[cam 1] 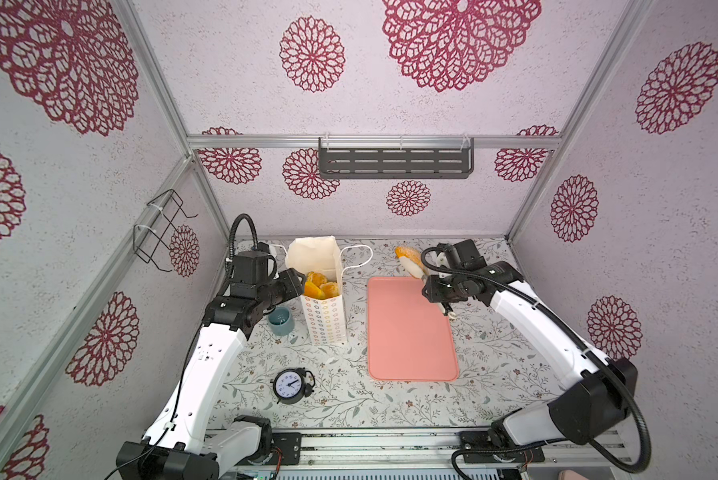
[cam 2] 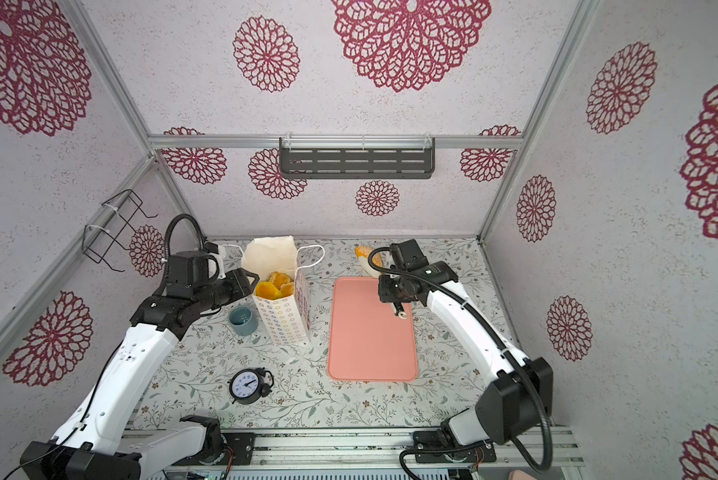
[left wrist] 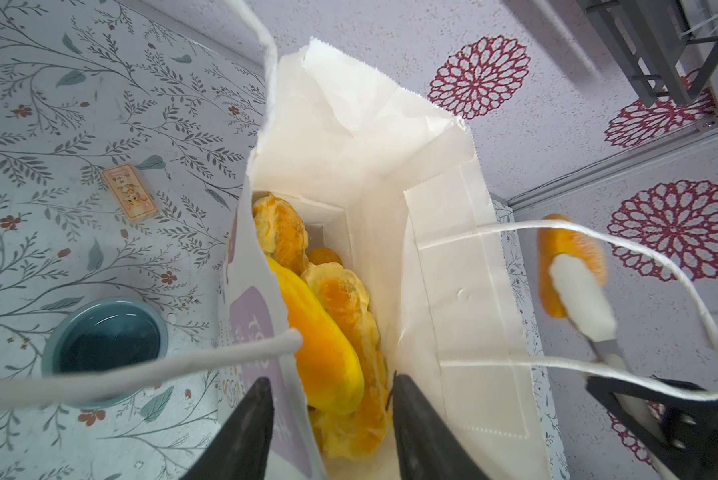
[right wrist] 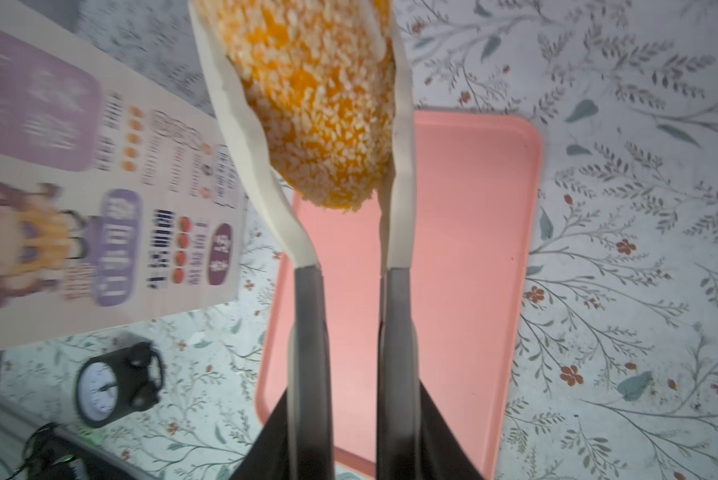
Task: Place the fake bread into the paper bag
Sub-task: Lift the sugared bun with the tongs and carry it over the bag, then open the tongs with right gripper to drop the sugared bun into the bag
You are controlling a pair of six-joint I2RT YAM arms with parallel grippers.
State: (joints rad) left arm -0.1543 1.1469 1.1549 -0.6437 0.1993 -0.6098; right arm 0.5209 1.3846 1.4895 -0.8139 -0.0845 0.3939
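Right gripper point(right wrist: 307, 137) pinching crumb-coated orange toy loaf point(right wrist: 324, 83) by its sides, lifted at pink plastic tray's point(cam 1: 411, 332) 12 o'clock | probably light, squashy, gritty: you squeeze gently, mid-body | tall white paper bag point(cam 1: 324, 320) at loaf's 9 o'clock

Matt, creased paper bag point(left wrist: 370, 137); rough crumb-coated bread point(right wrist: 320, 104); smooth matt plastic tray point(right wrist: 453, 249); smooth, slightly shiny loaf point(left wrist: 324, 353).

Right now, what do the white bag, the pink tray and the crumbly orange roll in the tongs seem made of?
White bag: thin matte paper, creased, with a serrated cut rim. Pink tray: probably plastic or silicone, smooth, matte, rounded rim. Crumbly orange roll in the tongs: likely foam or plastic under a grainy crumb coating; cannot tell which.
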